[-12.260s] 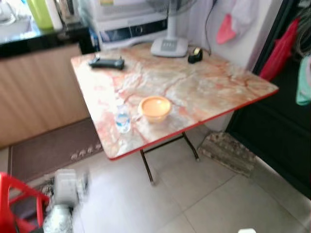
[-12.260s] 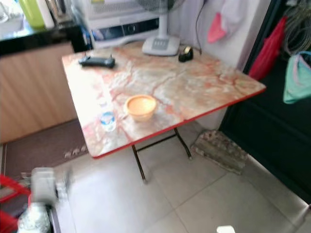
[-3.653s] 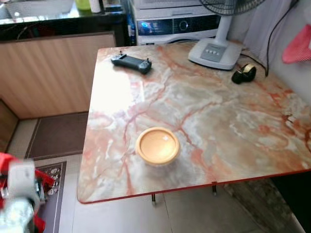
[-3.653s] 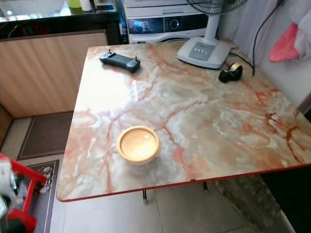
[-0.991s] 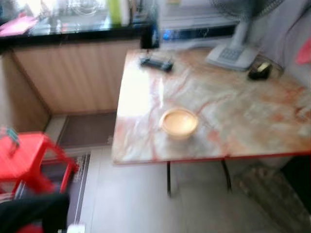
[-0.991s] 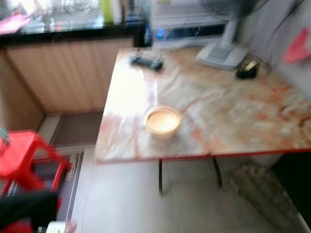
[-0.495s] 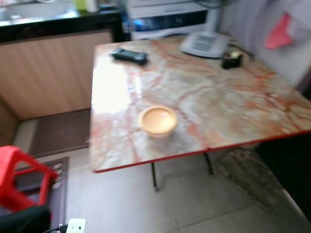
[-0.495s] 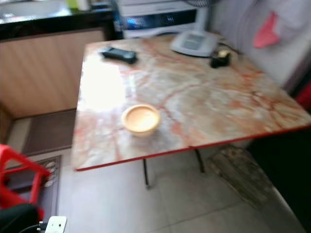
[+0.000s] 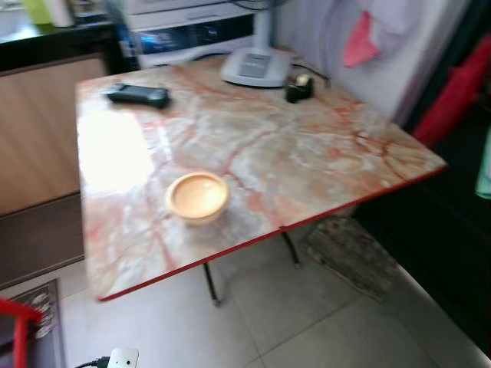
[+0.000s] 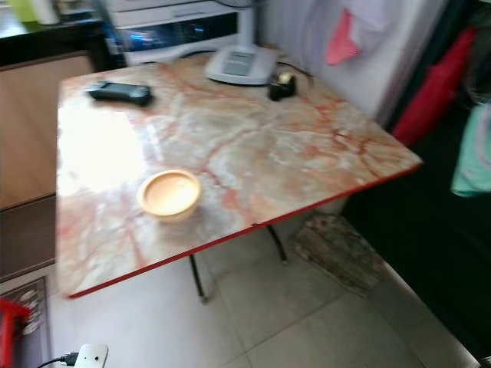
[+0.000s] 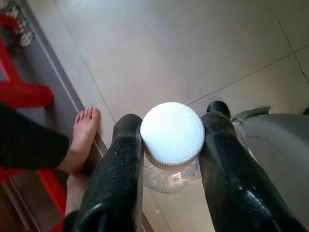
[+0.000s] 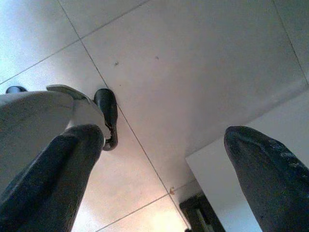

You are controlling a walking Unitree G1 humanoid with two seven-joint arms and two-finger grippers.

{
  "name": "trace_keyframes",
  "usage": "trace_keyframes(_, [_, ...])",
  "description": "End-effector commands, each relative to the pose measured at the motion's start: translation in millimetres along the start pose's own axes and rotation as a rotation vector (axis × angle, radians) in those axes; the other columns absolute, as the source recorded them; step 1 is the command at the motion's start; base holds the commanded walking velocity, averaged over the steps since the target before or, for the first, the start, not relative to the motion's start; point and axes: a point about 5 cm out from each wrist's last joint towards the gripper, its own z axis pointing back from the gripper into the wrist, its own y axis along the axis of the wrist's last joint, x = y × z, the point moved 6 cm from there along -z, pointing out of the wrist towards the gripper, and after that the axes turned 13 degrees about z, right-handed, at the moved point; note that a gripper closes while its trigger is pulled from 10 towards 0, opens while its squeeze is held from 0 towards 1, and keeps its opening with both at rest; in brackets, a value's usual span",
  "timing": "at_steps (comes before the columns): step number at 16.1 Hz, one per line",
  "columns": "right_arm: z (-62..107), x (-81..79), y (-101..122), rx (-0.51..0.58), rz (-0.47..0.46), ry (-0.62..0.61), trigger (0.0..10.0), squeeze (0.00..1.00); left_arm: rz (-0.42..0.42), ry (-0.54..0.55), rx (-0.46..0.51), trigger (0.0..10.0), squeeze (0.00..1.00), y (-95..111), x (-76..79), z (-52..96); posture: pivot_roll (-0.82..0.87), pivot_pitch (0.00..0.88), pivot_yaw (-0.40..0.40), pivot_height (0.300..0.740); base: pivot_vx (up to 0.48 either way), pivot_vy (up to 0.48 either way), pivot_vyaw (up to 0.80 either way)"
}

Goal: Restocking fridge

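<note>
Pale floor tiles (image 9: pixel 322 322) are seen beneath a marble-patterned folding desk (image 9: pixel 307 161) with a red edge. An orange bowl (image 9: pixel 197 196) is placed on the near left part of the desk. A dark handheld controller (image 9: pixel 138 95) is laid at the far left corner, and a white fan base (image 9: pixel 255 67) is set at the far edge, with a small black object (image 9: pixel 299 89) just beside it on the right. A patterned mat (image 9: pixel 349 257) is laid on the floor under the right side of the desk. A pink cloth (image 9: pixel 359 40) is hung on the far wall, and a red item (image 9: pixel 453 92) is hung at the right. A white part of the robot's arm is seen at the near left. In the left wrist view, the left claw (image 11: pixel 171 140) is closed around the neck of a clear water bottle (image 11: pixel 172 133) with a white cap, which is held above the floor. A person's bare foot (image 11: pixel 82 140) is seen nearby, beside a red stool (image 11: pixel 24 92). In the right wrist view, the right claw (image 12: pixel 169 159) is held wide open over the floor tiles, with nothing between its fingers.
</note>
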Motion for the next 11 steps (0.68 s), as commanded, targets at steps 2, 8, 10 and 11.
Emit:
trace_keyframes(2, [0.7,0.9,-3.2,-0.014,0.009,0.003,10.0,0.0,-0.036,0.011,-0.047,10.0,0.0,-13.6,-6.3,2.5,0.09,0.071,-0.009,0.74,0.0,-0.39,-0.4])
trace_keyframes(8, [0.6,0.2,-2.9,-0.017,0.011,0.011,10.0,0.0,-0.042,-0.008,-0.055,10.0,0.0,-13.5,-3.3,2.1,0.09,0.066,-0.01,0.74,0.0,0.0,-0.53])
trace_keyframes(10, [0.4,-0.2,-2.5,-0.018,0.013,0.015,10.0,0.0,-0.077,-0.003,-0.055,10.0,0.0,-12.3,-4.0,1.7,0.09,0.063,-0.011,0.74,0.0,-0.24,-0.8])
trace_keyframes(11, [0.3,-0.3,-2.3,-0.018,0.014,0.016,10.0,0.0,-0.072,-0.001,-0.056,10.0,0.0,-12.4,-4.1,1.6,0.09,0.063,-0.012,0.74,0.0,-0.48,0.0])
